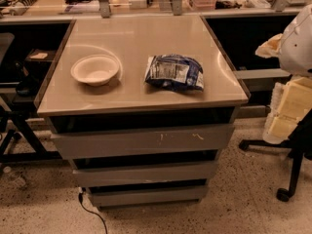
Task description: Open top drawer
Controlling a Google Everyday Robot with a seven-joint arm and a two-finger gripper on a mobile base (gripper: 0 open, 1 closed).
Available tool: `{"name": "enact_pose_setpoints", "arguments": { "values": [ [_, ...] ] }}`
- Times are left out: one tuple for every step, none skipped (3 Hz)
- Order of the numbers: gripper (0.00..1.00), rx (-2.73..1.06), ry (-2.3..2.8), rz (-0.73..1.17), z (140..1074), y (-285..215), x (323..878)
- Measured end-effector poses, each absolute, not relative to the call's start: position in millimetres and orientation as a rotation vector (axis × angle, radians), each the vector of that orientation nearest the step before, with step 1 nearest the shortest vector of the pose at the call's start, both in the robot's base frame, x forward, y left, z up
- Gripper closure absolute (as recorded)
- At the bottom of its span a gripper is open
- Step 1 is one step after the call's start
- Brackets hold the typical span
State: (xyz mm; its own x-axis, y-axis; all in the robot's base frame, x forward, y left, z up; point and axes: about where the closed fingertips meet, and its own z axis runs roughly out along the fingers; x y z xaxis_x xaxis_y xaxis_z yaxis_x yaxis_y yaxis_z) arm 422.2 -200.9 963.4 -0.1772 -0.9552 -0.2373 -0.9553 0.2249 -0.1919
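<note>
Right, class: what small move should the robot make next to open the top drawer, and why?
Probably bring the gripper across toward the top drawer: the drawer looks shut, and the gripper sits off at the view's right edge, not touching it.

1 camera looks down from the front at the top drawer (141,139); gripper (292,104) at right edge.

Warm, dim light falls from above, leaving a sheen on the worktop (141,38) and deep shadow under its lip. The pincer (286,112) at the right edge shows pale yellow.
</note>
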Motion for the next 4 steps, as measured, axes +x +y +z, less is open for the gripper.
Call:
{"name": "enact_pose_setpoints", "arguments": {
  "values": [
    [0.0, -1.795, 2.211, 0.134, 932.1, -184.4, 403.8],
    [0.0, -1.828, 2.259, 0.185, 882.1, -164.4, 387.3],
    [0.0, -1.866, 2.291, 0.225, 830.6, -147.1, 374.9],
    [0.0, -1.866, 2.291, 0.224, 830.5, -147.1, 374.9]
  ]
}}
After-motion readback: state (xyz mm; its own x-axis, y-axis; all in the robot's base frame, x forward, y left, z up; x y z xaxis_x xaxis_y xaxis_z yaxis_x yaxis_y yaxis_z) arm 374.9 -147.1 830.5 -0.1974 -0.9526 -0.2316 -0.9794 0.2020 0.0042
